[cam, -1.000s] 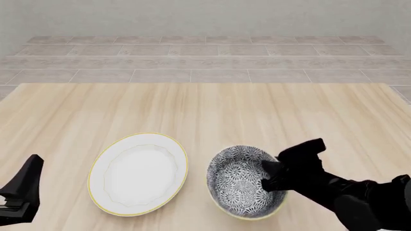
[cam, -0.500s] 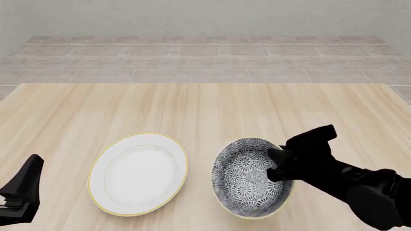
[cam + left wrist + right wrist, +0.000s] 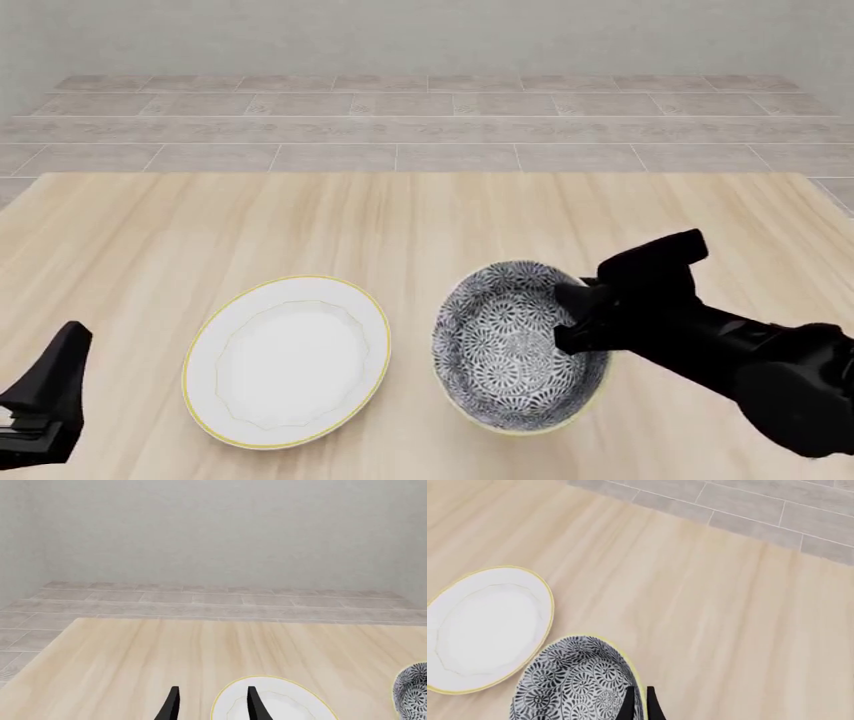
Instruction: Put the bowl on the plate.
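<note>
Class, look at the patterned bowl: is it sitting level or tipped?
Tipped. The bowl shows its patterned inside toward the plate, with the right gripper pinching its rim.

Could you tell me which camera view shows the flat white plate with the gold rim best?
The front view: the flat white gold-rimmed plate appears whole and unobstructed. The right wrist view cuts off its edge at the frame border, and the left wrist view shows only its far part behind the left gripper's fingers.

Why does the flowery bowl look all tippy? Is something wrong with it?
Nothing is broken or spilled. The bowl leans toward the plate because the right gripper pinches its rim on the side away from the plate and has it tilted. The plate lies flat on the table, and the left gripper is off to the side.
</note>
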You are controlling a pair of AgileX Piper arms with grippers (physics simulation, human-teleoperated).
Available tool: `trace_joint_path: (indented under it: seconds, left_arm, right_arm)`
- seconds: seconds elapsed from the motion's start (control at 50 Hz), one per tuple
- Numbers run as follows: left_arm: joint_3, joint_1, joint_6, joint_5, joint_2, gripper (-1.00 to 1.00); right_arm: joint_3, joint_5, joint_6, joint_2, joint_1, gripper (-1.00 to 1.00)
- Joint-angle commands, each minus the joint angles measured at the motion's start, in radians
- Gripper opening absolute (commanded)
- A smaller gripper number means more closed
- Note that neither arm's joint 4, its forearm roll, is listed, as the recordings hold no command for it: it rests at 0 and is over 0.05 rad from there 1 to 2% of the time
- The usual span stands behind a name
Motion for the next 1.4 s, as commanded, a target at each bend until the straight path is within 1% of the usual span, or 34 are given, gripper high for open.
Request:
trace_joint_path:
  seconds: [0.02, 0.1, 0.24, 0.36, 0.44, 0.56, 0.58, 0.62, 0.66, 0.7, 0.76, 0.88, 1.0, 1.02, 1.08, 1.22, 1.3, 1.4]
  left_arm:
    - [-0.001, -0.001, 0.0, 0.0, -0.001, 1.0]
    - [-0.004, -0.003, 0.002, 0.003, -0.001, 1.0]
    - [-0.007, -0.002, 0.001, 0.005, -0.001, 1.0]
    - [-0.009, -0.001, -0.001, 0.005, -0.001, 1.0]
    - [-0.009, 0.0, -0.002, 0.004, -0.001, 1.0]
    - [-0.01, -0.002, -0.002, 0.004, -0.001, 1.0]
    - [-0.01, -0.001, -0.003, 0.004, -0.001, 1.0]
    - [-0.011, 0.0, -0.003, 0.004, -0.001, 1.0]
    - [-0.011, -0.001, -0.003, 0.004, -0.001, 1.0]
    - [-0.012, -0.001, -0.003, 0.003, -0.001, 1.0]
    - [-0.012, 0.0, -0.003, 0.003, -0.001, 1.0]
    - [-0.012, 0.0, -0.003, 0.002, -0.001, 1.0]
    - [-0.011, -0.001, -0.001, 0.0, -0.001, 1.0]
    - [-0.014, -0.001, -0.002, 0.002, -0.002, 1.0]
    - [-0.021, -0.002, -0.002, 0.008, 0.0, 1.0]
    - [-0.025, -0.002, -0.001, 0.011, 0.0, 1.0]
    - [-0.024, -0.001, -0.002, 0.008, 0.0, 1.0]
    - [-0.019, 0.0, -0.004, 0.005, 0.0, 1.0]
  right_arm:
    - [-0.044, 0.048, 0.018, -0.025, 0.006, -1.0]
    - [-0.064, 0.063, 0.025, -0.023, 0.007, -1.0]
    - [-0.124, 0.104, 0.063, -0.008, 0.029, -1.0]
    - [-0.154, 0.119, 0.083, -0.001, 0.045, -1.0]
    - [-0.169, 0.13, 0.107, 0.003, 0.065, -1.0]
    - [-0.189, 0.144, 0.122, 0.001, 0.083, -1.0]
    - [-0.196, 0.149, 0.135, 0.002, 0.09, -1.0]
    - [-0.206, 0.157, 0.135, 0.002, 0.092, -1.0]
    - [-0.219, 0.167, 0.152, 0.004, 0.104, -1.0]
    - [-0.223, 0.169, 0.157, 0.006, 0.107, -1.0]
    - [-0.237, 0.177, 0.191, 0.014, 0.129, -1.0]
    - [-0.268, 0.194, 0.22, 0.024, 0.154, -1.0]
    - [-0.299, 0.214, 0.222, 0.027, 0.167, -1.0]
    - [-0.304, 0.215, 0.234, 0.033, 0.174, -1.0]
    - [-0.326, 0.225, 0.243, 0.044, 0.182, -1.0]
    - [-0.37, 0.225, 0.266, 0.087, 0.209, -1.0]
    - [-0.395, 0.223, 0.295, 0.108, 0.243, -1.0]
    - [-0.411, 0.218, 0.309, 0.128, 0.261, -1.0]
